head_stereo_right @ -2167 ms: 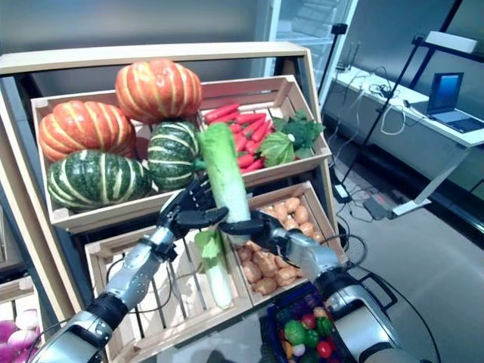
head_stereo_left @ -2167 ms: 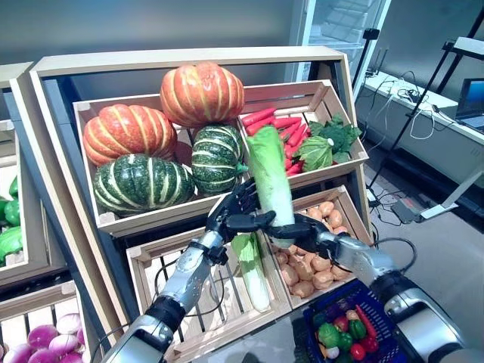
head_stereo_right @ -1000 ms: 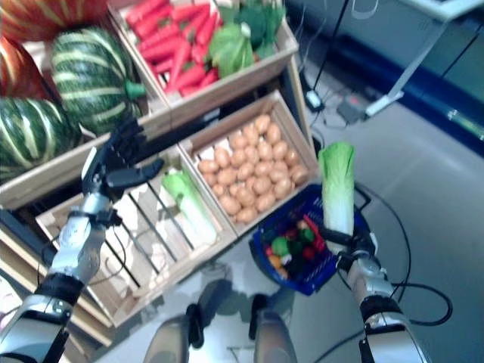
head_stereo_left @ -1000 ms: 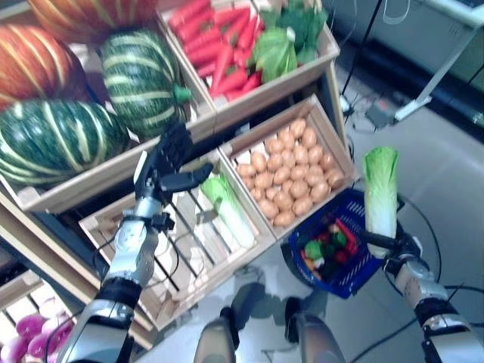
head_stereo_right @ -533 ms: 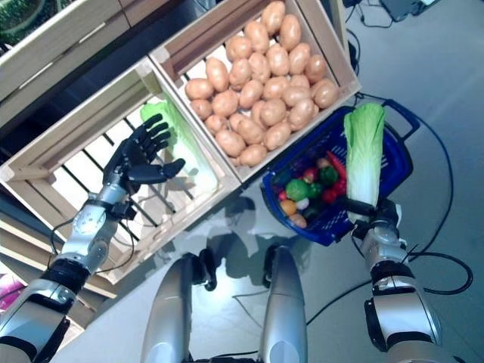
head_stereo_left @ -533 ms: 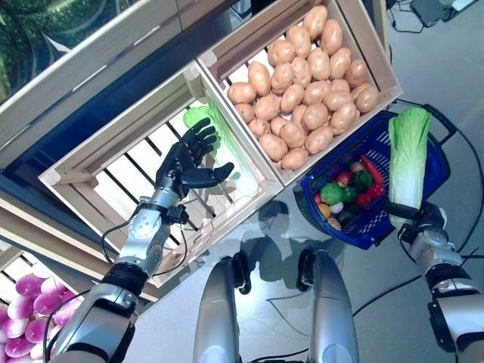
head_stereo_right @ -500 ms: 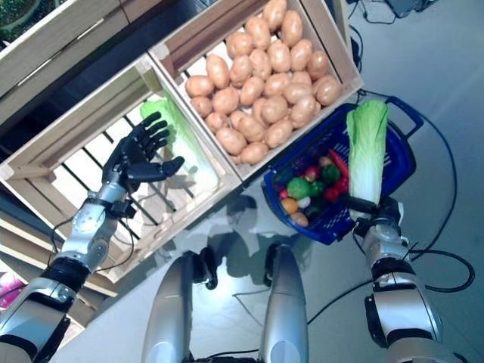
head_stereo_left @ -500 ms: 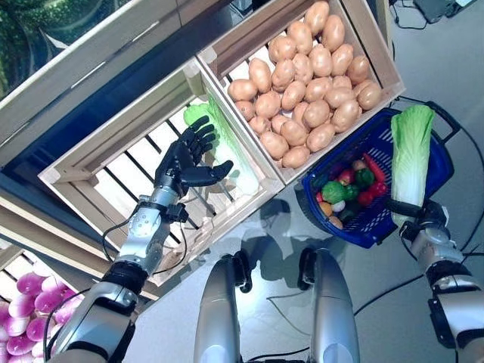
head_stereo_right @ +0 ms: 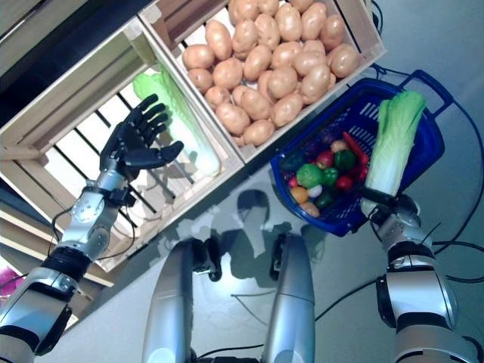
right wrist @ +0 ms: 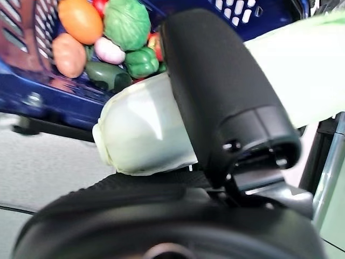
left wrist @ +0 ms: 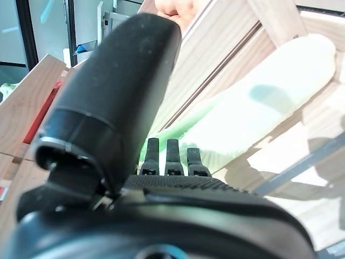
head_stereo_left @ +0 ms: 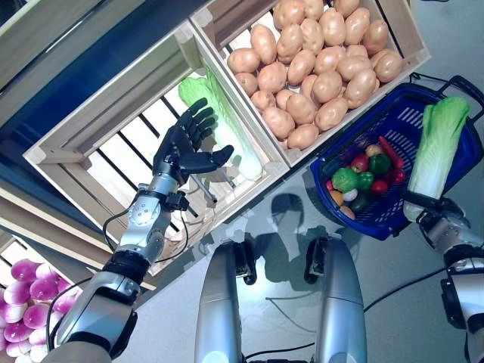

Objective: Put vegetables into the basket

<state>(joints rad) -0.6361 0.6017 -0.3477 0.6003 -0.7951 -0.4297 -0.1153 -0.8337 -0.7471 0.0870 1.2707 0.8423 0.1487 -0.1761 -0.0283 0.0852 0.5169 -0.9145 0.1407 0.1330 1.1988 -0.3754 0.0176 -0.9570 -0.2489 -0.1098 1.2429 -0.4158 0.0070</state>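
The blue plastic basket stands on the floor at the right, with small mixed vegetables in it: green, red, orange and dark ones. My right hand is shut on the white base of a long pale green cabbage. It holds the cabbage nearly level over the basket's right rim. The right wrist view shows the thumb curled over the cabbage's base, with the basket just beyond. My left hand is open and empty above the slatted crate, beside a second pale green cabbage.
A wooden stand with crates takes up the upper left. One full crate stands right beside the basket's far side. The slatted crate lies under my left hand. Grey floor surrounds the basket at the right.
The camera has tilted down from the stand towards the floor. My right hand has carried the cabbage from the stand to the basket's right rim. My left hand has let go and stays open.
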